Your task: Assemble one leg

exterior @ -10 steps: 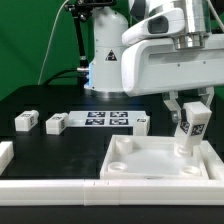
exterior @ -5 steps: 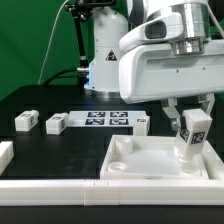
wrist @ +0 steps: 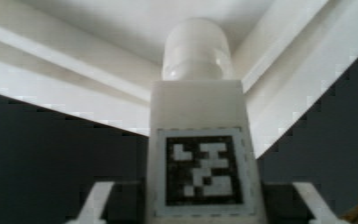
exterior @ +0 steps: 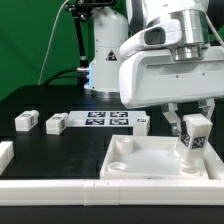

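a: how is the gripper (exterior: 192,121) set?
b: it is clamped on the leg (exterior: 191,138). the tagged upper part is gripped, so that the rounded peg end is pointed downward.
a: where is the leg placed?
b: it is held upright over the tabletop (exterior: 140,168), at the corner on the exterior view's right, presumably to be seated there. contact cannot be told. three spare legs (exterior: 56,124) are seen near the marker board (exterior: 108,119).

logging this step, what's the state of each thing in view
pincer: shut on held leg
held leg: upright, lower end at tray's corner, seating unclear
tray: flat on table
loose legs: lying on table, untouched
marker board: flat on table
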### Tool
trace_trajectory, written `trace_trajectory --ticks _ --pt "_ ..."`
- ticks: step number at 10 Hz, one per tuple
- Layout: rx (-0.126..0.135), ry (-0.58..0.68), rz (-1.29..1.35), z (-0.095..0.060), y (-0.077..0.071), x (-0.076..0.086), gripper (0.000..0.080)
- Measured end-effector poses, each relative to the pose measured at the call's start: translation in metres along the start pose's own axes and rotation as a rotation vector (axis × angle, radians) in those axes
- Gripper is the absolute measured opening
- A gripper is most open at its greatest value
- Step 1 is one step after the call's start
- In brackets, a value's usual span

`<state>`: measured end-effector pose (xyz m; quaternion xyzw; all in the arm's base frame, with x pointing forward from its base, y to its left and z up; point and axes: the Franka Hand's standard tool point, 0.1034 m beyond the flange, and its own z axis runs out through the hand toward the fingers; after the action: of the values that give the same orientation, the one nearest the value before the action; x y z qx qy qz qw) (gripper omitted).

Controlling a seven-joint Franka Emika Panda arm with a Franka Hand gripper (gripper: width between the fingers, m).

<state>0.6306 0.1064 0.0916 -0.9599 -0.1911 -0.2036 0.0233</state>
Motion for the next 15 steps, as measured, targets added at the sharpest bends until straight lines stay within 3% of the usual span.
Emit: trace_trajectory --ticks 8,14,15 --pt "-0.004 0.037 -0.007 0.013 -0.009 -0.003 0.0290" --pt "-0.011 0.061 -0.008 0.014 -0.009 -0.004 0.0290" --pt "-0.011 0.061 -0.008 0.014 -0.009 -0.004 0.0482"
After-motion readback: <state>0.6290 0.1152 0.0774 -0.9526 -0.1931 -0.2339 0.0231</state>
